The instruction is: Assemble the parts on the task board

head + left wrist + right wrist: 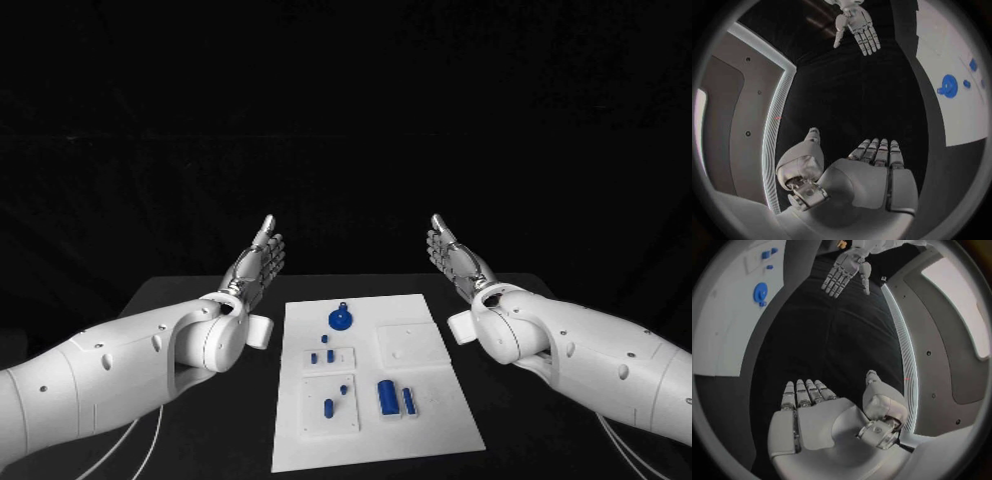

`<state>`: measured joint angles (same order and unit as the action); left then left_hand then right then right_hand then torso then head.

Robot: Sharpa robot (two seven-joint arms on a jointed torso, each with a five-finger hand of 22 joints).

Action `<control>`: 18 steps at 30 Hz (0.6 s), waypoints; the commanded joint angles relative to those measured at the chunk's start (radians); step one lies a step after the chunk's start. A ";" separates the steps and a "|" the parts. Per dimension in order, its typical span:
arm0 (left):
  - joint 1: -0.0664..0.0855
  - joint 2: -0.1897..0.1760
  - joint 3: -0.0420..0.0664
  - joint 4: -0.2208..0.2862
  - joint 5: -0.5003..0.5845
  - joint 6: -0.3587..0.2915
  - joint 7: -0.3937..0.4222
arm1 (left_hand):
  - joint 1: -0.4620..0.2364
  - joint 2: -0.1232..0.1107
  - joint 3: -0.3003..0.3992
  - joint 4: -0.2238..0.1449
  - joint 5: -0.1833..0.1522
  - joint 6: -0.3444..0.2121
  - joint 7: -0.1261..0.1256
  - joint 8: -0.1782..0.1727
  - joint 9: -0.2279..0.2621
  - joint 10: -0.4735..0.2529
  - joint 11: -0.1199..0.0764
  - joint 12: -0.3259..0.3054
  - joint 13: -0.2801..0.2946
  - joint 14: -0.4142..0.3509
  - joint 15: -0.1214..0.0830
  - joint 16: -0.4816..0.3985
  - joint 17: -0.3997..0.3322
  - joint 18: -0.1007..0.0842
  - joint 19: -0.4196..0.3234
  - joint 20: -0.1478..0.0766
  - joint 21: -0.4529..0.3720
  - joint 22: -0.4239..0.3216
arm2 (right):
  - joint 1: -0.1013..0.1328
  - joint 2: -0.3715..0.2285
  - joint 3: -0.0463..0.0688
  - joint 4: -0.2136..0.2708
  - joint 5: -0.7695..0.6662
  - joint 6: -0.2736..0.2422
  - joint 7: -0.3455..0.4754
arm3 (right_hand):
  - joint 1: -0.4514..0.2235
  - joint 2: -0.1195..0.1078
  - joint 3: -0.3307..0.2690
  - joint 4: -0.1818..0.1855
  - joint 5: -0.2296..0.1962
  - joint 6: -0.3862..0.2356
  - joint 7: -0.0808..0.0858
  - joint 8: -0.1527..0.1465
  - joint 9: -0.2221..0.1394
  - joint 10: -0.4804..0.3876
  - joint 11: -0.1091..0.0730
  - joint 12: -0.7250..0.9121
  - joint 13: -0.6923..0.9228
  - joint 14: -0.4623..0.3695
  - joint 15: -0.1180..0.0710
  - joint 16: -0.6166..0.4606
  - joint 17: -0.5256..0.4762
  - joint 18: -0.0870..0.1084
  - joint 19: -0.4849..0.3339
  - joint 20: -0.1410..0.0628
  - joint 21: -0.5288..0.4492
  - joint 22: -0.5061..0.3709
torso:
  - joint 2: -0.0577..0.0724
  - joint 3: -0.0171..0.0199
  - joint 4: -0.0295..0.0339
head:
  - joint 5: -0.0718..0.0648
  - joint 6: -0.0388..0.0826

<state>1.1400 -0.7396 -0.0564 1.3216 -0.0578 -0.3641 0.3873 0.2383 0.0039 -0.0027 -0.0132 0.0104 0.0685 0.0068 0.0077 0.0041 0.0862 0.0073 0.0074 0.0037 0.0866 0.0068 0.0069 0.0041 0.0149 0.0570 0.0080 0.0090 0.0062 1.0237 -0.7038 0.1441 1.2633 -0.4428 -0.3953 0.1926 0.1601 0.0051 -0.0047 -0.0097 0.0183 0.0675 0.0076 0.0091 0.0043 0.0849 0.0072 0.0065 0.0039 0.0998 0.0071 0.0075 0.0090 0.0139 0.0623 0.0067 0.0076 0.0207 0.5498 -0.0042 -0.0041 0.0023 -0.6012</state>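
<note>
The white task board lies in the middle of the black table. A round blue part with a small loop sits near its far edge, and it appears again in both wrist views. A blue cylinder and several small blue pieces lie in recesses nearer me. My left hand is raised beyond the board's far left corner, fingers straight and together, holding nothing. My right hand mirrors it beyond the far right corner, also holding nothing. The two palms face each other.
Bare black tabletop flanks the board on both sides. A raised white square plate occupies the board's far right corner. Thin cables trail under my left forearm near the table's front.
</note>
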 commanded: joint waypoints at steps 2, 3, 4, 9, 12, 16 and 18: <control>-0.037 -0.016 0.022 0.107 0.037 -0.245 0.088 | -0.238 -0.004 0.003 0.013 -0.010 -0.069 -0.007 -0.008 -0.004 -0.086 -0.007 -0.007 -0.004 -0.087 -0.007 -0.007 -0.004 -0.015 -0.057 -0.008 -0.009 -0.006 | 0.010 -0.032 -0.054 0.129 0.255 -0.217 0.196 | -0.160 -0.005 0.005 0.010 -0.018 -0.068 -0.008 -0.009 -0.004 -0.085 -0.007 -0.006 -0.004 -0.100 -0.007 -0.008 -0.009 -0.014 -0.062 -0.007 -0.008 -0.021 | -0.006 0.0042 0.0041 | -0.002 0.001; -0.045 -0.019 0.027 0.129 0.040 -0.270 0.095 | -0.238 -0.004 0.003 0.013 -0.010 -0.069 -0.007 -0.008 -0.004 -0.086 -0.007 -0.007 -0.004 -0.087 -0.007 -0.007 -0.004 -0.015 -0.057 -0.008 -0.009 -0.006 | 0.013 -0.039 -0.067 0.154 0.282 -0.240 0.215 | -0.160 -0.005 0.005 0.010 -0.018 -0.068 -0.008 -0.009 -0.004 -0.085 -0.007 -0.006 -0.004 -0.100 -0.007 -0.008 -0.009 -0.014 -0.062 -0.007 -0.008 -0.021 | -0.006 0.0042 0.0041 | -0.002 0.001; -0.052 -0.023 0.032 0.148 0.043 -0.292 0.101 | -0.238 -0.004 0.003 0.013 -0.010 -0.069 -0.007 -0.008 -0.004 -0.086 -0.007 -0.007 -0.004 -0.087 -0.007 -0.007 -0.004 -0.015 -0.057 -0.008 -0.009 -0.006 | 0.015 -0.044 -0.079 0.177 0.306 -0.260 0.232 | -0.160 -0.005 0.005 0.010 -0.018 -0.068 -0.008 -0.009 -0.004 -0.085 -0.007 -0.006 -0.004 -0.100 -0.007 -0.008 -0.009 -0.014 -0.062 -0.007 -0.008 -0.021 | -0.006 0.0042 0.0041 | -0.002 0.001; -0.081 -0.036 0.051 0.225 0.054 -0.379 0.125 | -0.238 -0.004 0.003 0.013 -0.010 -0.069 -0.007 -0.008 -0.004 -0.086 -0.007 -0.007 -0.004 -0.087 -0.007 -0.007 -0.004 -0.015 -0.057 -0.008 -0.009 -0.006 | 0.023 -0.067 -0.125 0.270 0.404 -0.342 0.300 | -0.160 -0.005 0.005 0.010 -0.018 -0.068 -0.008 -0.009 -0.004 -0.085 -0.007 -0.006 -0.004 -0.100 -0.007 -0.008 -0.009 -0.014 -0.062 -0.007 -0.008 -0.021 | -0.006 0.0042 0.0041 | -0.002 0.001; -0.088 -0.040 0.055 0.244 0.057 -0.401 0.131 | -0.238 -0.004 0.003 0.013 -0.010 -0.069 -0.007 -0.008 -0.004 -0.086 -0.007 -0.007 -0.004 -0.087 -0.007 -0.007 -0.004 -0.015 -0.057 -0.008 -0.009 -0.006 | 0.025 -0.074 -0.139 0.297 0.432 -0.366 0.320 | -0.160 -0.005 0.005 0.010 -0.018 -0.068 -0.008 -0.009 -0.004 -0.085 -0.007 -0.006 -0.004 -0.100 -0.007 -0.008 -0.009 -0.014 -0.062 -0.007 -0.008 -0.021 | -0.006 0.0042 0.0041 | -0.002 0.001; -0.090 -0.040 0.056 0.248 0.058 -0.406 0.133 | -0.238 -0.004 0.003 0.013 -0.010 -0.069 -0.007 -0.008 -0.004 -0.086 -0.007 -0.007 -0.004 -0.087 -0.007 -0.007 -0.004 -0.015 -0.057 -0.008 -0.009 -0.006 | 0.026 -0.076 -0.144 0.307 0.443 -0.375 0.327 | -0.160 -0.005 0.005 0.010 -0.018 -0.068 -0.008 -0.009 -0.004 -0.085 -0.007 -0.006 -0.004 -0.100 -0.007 -0.008 -0.009 -0.014 -0.062 -0.007 -0.008 -0.021 | -0.006 0.0042 0.0041 | -0.002 0.001; -0.090 -0.040 0.056 0.248 0.058 -0.406 0.133 | -0.238 -0.004 0.003 0.013 -0.010 -0.069 -0.007 -0.008 -0.004 -0.086 -0.007 -0.007 -0.004 -0.087 -0.007 -0.007 -0.004 -0.015 -0.057 -0.008 -0.009 -0.006 | 0.026 -0.076 -0.144 0.307 0.443 -0.375 0.327 | -0.160 -0.005 0.005 0.010 -0.018 -0.068 -0.008 -0.009 -0.004 -0.085 -0.007 -0.006 -0.004 -0.100 -0.007 -0.008 -0.009 -0.014 -0.062 -0.007 -0.008 -0.021 | -0.006 0.0042 0.0041 | -0.002 0.001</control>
<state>1.0496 -0.7802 -0.0013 1.5666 -0.0081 -0.7244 0.4845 0.0070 0.0002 0.0002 -0.0051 0.0046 0.0050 -0.0003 0.0036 0.0009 0.0051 0.0001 0.0035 0.0009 0.0035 0.0002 0.0069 0.0009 0.0154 0.0035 -0.0003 0.0053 0.0009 1.0496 -0.7794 -0.0003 1.5676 -0.0423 -0.7304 0.4684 0.0058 -0.0001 -0.0007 -0.0056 0.0035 0.0042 0.0003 0.0055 0.0009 0.0036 0.0000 0.0064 0.0009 0.0049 -0.0001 0.0035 0.0009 0.0139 0.0051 0.0002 0.0034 0.0008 0.5444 0.0001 0.0000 0.0000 -0.6000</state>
